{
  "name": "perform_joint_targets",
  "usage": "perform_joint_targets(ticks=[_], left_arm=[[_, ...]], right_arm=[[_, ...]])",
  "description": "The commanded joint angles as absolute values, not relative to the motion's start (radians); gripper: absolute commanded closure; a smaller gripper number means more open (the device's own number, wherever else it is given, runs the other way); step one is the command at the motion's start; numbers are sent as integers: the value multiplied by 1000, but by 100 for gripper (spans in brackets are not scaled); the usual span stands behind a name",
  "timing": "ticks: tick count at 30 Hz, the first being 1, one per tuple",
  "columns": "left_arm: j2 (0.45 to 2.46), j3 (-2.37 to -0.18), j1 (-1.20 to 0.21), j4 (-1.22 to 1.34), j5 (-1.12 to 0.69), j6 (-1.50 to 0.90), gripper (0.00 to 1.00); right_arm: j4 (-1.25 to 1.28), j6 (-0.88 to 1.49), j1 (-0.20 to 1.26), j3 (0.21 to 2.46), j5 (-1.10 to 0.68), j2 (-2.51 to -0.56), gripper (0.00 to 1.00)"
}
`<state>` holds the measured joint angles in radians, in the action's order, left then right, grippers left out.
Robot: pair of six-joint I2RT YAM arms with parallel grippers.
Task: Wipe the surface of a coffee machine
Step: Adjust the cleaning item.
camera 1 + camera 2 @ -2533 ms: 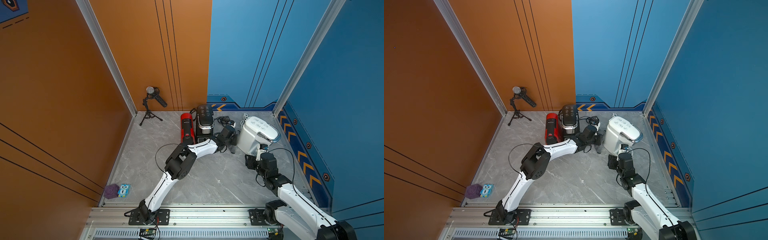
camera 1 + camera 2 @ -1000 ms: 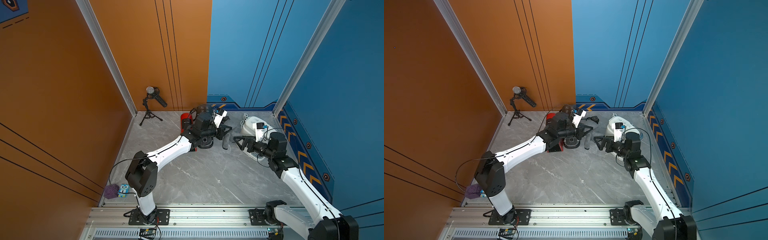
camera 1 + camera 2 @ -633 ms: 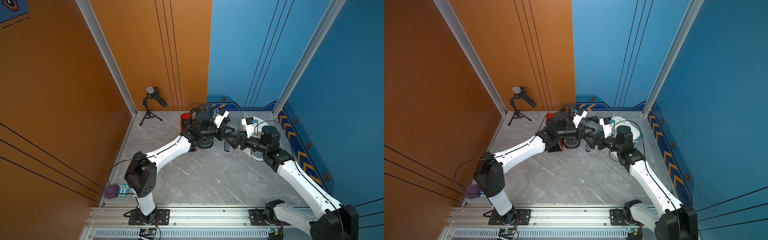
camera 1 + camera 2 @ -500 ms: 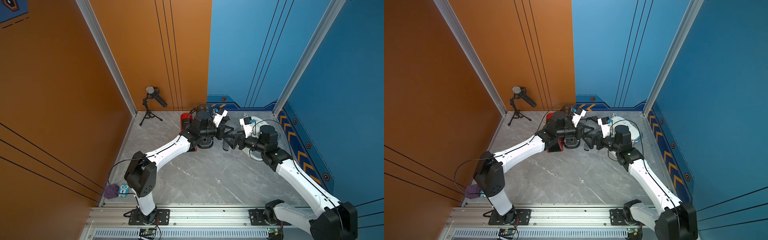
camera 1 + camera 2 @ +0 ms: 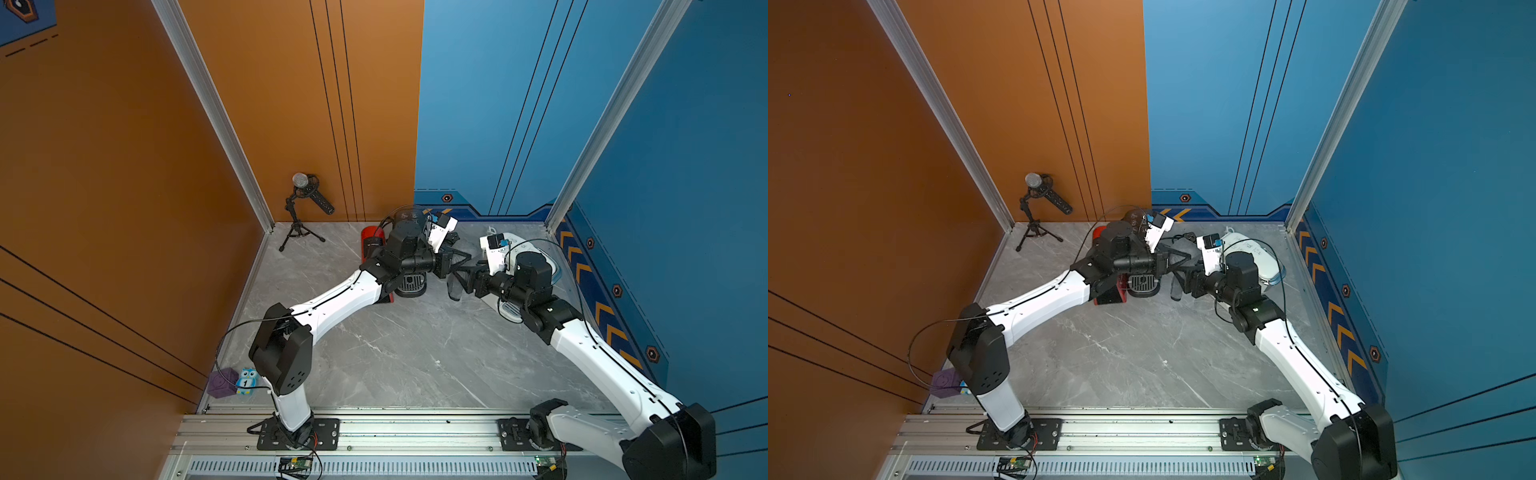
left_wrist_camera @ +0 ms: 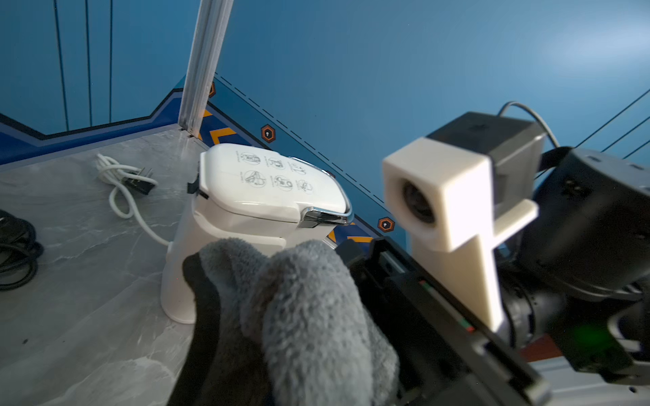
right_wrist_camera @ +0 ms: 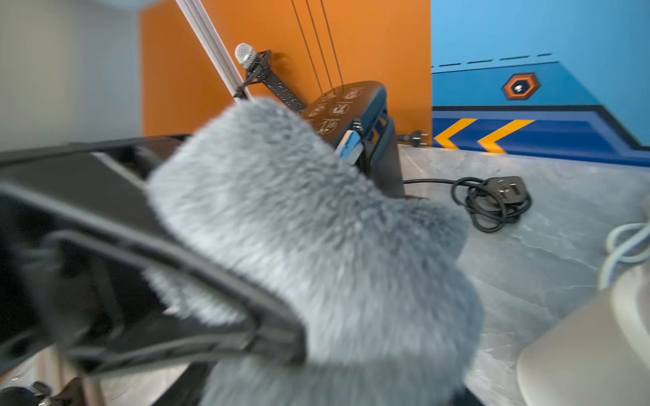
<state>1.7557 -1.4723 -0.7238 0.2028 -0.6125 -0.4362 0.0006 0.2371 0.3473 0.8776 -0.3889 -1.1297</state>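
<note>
Two arms meet over the far middle of the worktop [image 5: 395, 353]. The left tool [image 5: 464, 261] is clamped on the grey cloth [image 5: 454, 289], which hangs down between the arms. The right tool [image 5: 459, 277] is right at the cloth from the other side. We cannot tell whether its jaws grip it or only stand around it.

We count three machines, all at the back. The red machine [image 5: 371, 239] and black machine [image 7: 337, 105] sit side by side under the left arm. The white machine [image 6: 267, 182] stands apart, behind the right arm. The white and black lids are down, so we see nothing inside.

The left wrist view shows the white lid's pictograms, which the right arm covers in both top views. The right wrist view shows the black lid's pictograms, mostly covered from above. Only the top views show the red machine, one purple block [image 5: 222, 382] and one owl toy [image 5: 248, 378].

- Cloths: one.
- Cords: three, a white cord [image 6: 119, 186] and two black cords [image 7: 492, 204].
- Microphones: one microphone [image 5: 301, 208].
</note>
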Motion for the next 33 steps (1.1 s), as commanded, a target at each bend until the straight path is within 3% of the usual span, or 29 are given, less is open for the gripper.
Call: perform_joint_targets(ticks=[1,7,9,14,20,26,33], left_arm=[[1720,-1508,-747,246,-695,-464,100],[1730,-1510,-743,246,-688,-465,100],[1731,-1505,-737,246,-675,-469,88],[1737,-1499,-716,246,-632,-471,69],[1738,-1472,-688,246,-573,-470,47],[1744,-1436,-673,245,-514,-446,44],[1810,-1410,-666,245,-440,-442,44]], right_arm=[[14,240,351,872,-262,-1143,43],[30,254,350,876,-244,-1134,72],[26,264,344,873,-250,-1122,79],[-25,291,296,855,-232,-1066,80],[-70,405,121,767,-180,-920,80],[-171,483,-83,692,-107,-761,81],[-166,611,-345,583,-246,-728,81]])
